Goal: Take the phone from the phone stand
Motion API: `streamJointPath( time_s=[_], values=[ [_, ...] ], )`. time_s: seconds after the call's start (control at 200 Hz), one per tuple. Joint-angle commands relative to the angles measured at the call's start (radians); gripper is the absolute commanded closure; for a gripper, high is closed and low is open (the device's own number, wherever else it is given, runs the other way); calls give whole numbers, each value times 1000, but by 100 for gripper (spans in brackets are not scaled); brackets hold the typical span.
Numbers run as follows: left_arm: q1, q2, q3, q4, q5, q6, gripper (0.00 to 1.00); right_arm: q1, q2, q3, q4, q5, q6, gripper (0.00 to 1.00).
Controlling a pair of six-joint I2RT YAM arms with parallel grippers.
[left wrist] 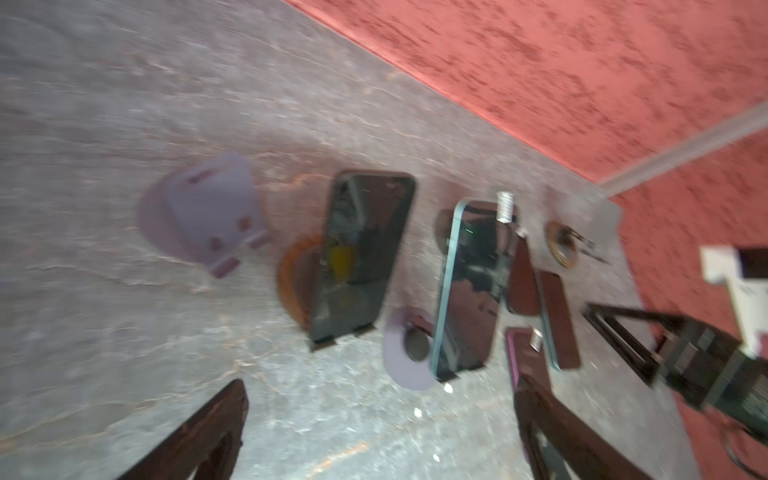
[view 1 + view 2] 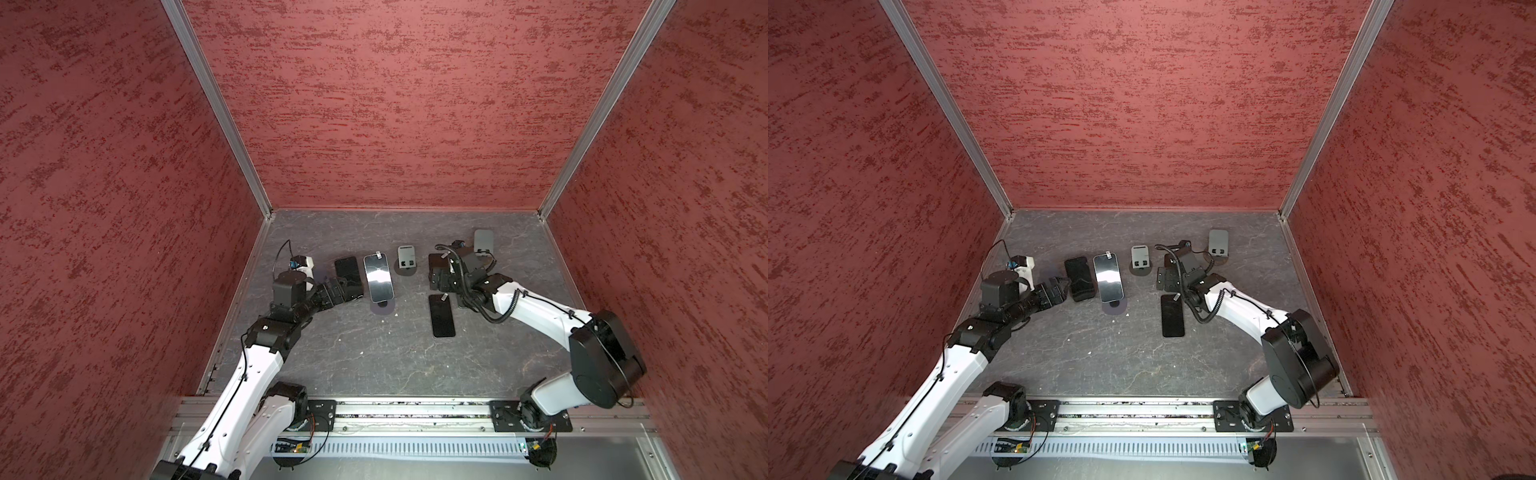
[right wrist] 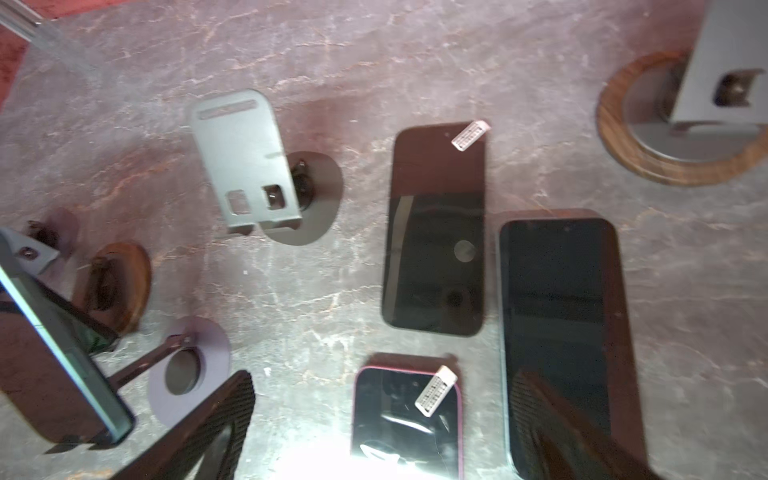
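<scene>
we are judging the reach-in step under way: the left gripper [image 1: 380,386] is standing wide and empty, the dark phone [image 1: 361,253] leaning on its wood-ringed stand [image 1: 293,278] just ahead of the fingertips [image 1: 232,397], untouched. next move is calling for advancing and closing across its edges.

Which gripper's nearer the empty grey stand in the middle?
Right. The right gripper hovers close beside the grey stand; the left gripper is farther off, past the dark phone and the shiny phone.
</scene>
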Motion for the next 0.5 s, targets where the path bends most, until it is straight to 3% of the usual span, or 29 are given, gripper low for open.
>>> streamJointPath(
  time_s=[0.0,0.16,0.496],
  values=[
    [-35,-23,-27,66,90,-8,0,29,20,54,-36,4,21,1],
    [-86,-36,-39,94,98,-20,1,75,48,111,-65,27,20,1],
    [-93,-151,-91,51,89,-56,0,178,127,226,-109,69,18,1]
  ],
)
